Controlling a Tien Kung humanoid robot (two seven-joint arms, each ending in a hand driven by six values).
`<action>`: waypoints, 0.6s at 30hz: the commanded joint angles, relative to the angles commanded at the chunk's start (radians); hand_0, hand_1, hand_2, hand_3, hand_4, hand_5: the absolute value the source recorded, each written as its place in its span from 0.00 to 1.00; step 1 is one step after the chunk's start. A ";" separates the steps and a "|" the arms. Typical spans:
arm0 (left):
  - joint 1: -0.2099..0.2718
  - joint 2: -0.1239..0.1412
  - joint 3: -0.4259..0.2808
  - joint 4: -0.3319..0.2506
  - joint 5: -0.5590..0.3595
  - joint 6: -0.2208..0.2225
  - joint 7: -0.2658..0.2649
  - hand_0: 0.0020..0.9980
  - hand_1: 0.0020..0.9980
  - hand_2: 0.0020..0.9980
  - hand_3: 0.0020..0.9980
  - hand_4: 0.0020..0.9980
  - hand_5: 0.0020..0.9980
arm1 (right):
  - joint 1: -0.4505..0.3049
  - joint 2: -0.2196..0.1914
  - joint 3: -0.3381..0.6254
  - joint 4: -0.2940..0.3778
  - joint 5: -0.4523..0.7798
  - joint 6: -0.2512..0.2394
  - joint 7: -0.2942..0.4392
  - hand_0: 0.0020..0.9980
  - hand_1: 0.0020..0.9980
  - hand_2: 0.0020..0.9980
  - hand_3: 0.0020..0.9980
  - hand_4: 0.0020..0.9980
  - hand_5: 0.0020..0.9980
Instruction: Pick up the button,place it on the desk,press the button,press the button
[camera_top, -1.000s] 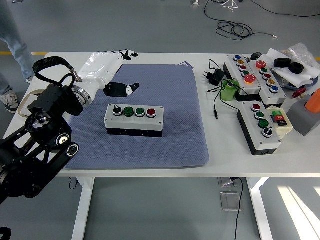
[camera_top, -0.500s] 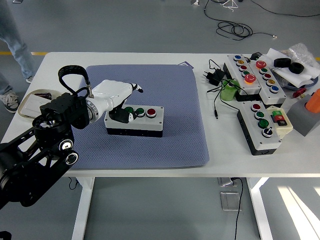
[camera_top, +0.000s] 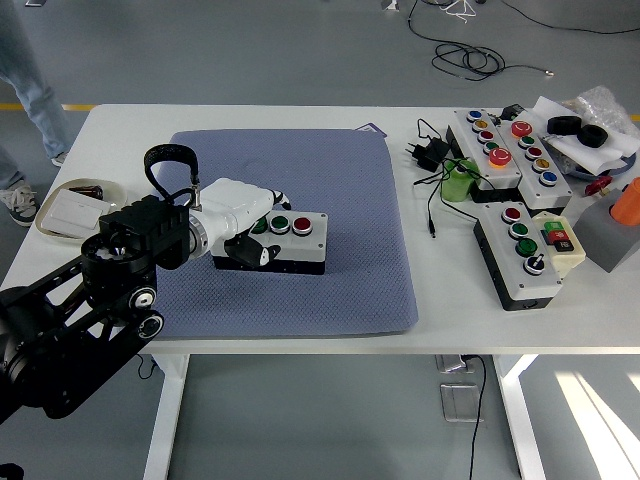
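Left hand (camera_top: 243, 212) is moving in above the left end of the button box (camera_top: 285, 240), thumb and finger apart with buttons showing between them, gripping nothing. Under the hand, the box sits on the blue mat (camera_top: 330, 180)

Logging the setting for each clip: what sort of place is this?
Probably a robotics lab or test workshop: a white table with a blue mat, several industrial push-button boxes and a power adapter, plus loose cables across a grey floor.
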 joint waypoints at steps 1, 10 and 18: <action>0.000 0.000 0.001 0.002 0.000 -0.003 0.000 0.00 0.03 0.12 0.83 0.64 0.33 | 0.000 0.000 0.000 0.000 0.001 0.000 0.000 0.79 0.80 0.82 0.75 0.41 0.48; -0.009 -0.005 0.019 0.037 0.003 -0.024 0.004 0.00 0.03 0.12 0.82 0.63 0.32 | 0.002 0.000 -0.002 0.000 0.003 0.000 0.001 0.79 0.80 0.82 0.75 0.41 0.48; -0.008 -0.003 0.025 0.047 0.001 -0.060 0.017 0.00 0.03 0.13 0.81 0.62 0.31 | 0.002 -0.001 -0.003 0.000 0.004 0.000 0.001 0.79 0.80 0.82 0.75 0.41 0.48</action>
